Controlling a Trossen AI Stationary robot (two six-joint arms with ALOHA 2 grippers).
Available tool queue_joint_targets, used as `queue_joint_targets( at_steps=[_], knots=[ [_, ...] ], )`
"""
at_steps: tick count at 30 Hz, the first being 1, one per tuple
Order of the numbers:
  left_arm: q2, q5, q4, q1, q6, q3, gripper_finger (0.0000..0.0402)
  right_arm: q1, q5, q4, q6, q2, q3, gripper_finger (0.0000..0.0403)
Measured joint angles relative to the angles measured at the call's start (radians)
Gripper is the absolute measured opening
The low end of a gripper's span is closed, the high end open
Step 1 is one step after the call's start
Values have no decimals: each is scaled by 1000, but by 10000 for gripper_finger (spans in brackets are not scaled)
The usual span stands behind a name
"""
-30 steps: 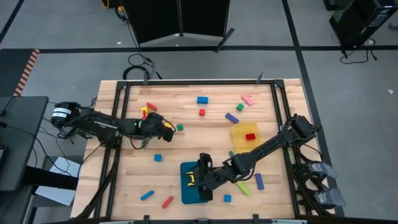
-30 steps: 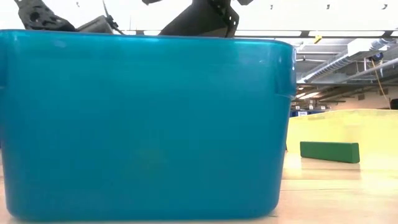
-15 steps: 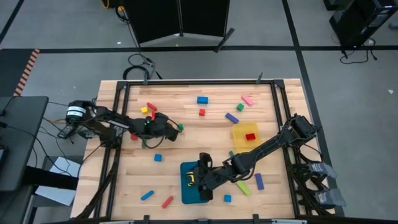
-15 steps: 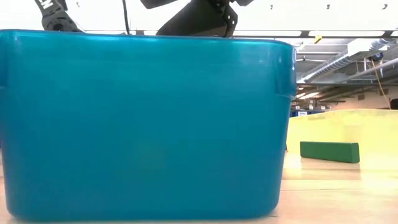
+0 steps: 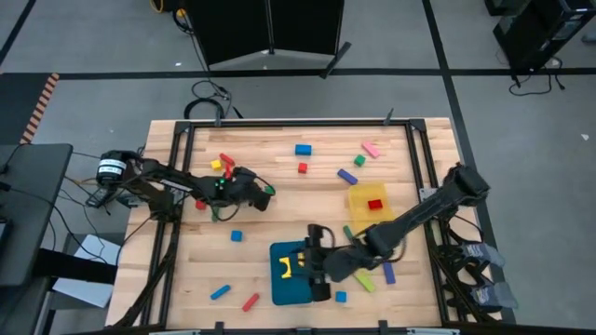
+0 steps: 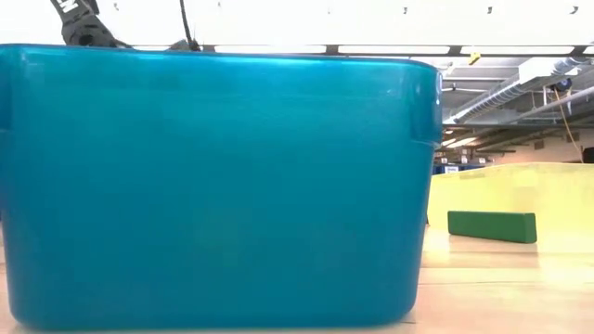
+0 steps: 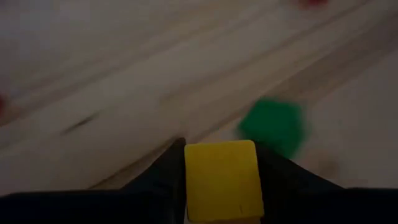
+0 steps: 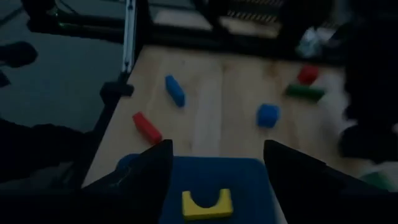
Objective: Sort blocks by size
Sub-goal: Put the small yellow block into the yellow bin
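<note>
Looking down from the high camera, I have the left gripper [image 5: 253,189] low over the left-centre of the table [image 5: 279,223], closed around a yellow block [image 7: 221,179] that its wrist view shows pinched between the two dark fingers [image 7: 166,174]. Just ahead of that block lies a small green cube [image 5: 270,190], resting on the wood and not touching it. My right gripper [image 5: 315,263] hangs above the right edge of the blue tray [image 5: 279,290], its fingers spread wide with nothing between them; the right wrist view shows a yellow arch-shaped piece [image 8: 206,203] lying inside the tray, under the open jaws. The rest of the blocks are scattered on the boards: a red bar [image 5: 226,160] and a yellow cube [image 5: 215,165] just behind the left gripper, a blue block [image 5: 303,149] and a small red cube [image 5: 302,168] near the far-middle, a pink bar [image 5: 371,149], a green cube [image 5: 359,160] and a purple bar [image 5: 347,176] toward the far right. A red cube [image 5: 375,204] sits in the translucent yellow bin [image 5: 358,197]. Near the front edge I see a blue bar [image 5: 220,292] and a red bar [image 5: 250,302] left of the tray, a small blue cube [image 5: 237,236] well apart from them, and another blue cube [image 5: 341,297] just right of the tray. From table height the tray wall fills most of the picture, with a green bar [image 6: 492,225] lying in front of the yellow bin.
</note>
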Motion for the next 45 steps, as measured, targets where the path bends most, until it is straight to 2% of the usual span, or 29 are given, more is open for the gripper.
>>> queue_joint_targets(
  at_steps=[7,13,19,24,31,40,45],
  knots=[
    [-7,-19,23,-32,135,161,138,91,269,-144,-80,-153,0,245],
    [58,-34,27,-79,290,353,138,160,459,-271,-37,-247,0,241],
    [219,83,99,-115,406,528,138,216,628,-401,77,-278,0,247],
    [359,144,138,-146,464,680,138,256,704,-493,195,-279,0,252],
    [474,196,136,-182,529,853,138,330,814,-604,328,-279,0,248],
    [486,240,132,-188,558,918,138,419,943,-769,520,-279,0,250],
    [486,273,180,-183,562,923,138,440,973,-824,594,-279,0,246]
  ],
)
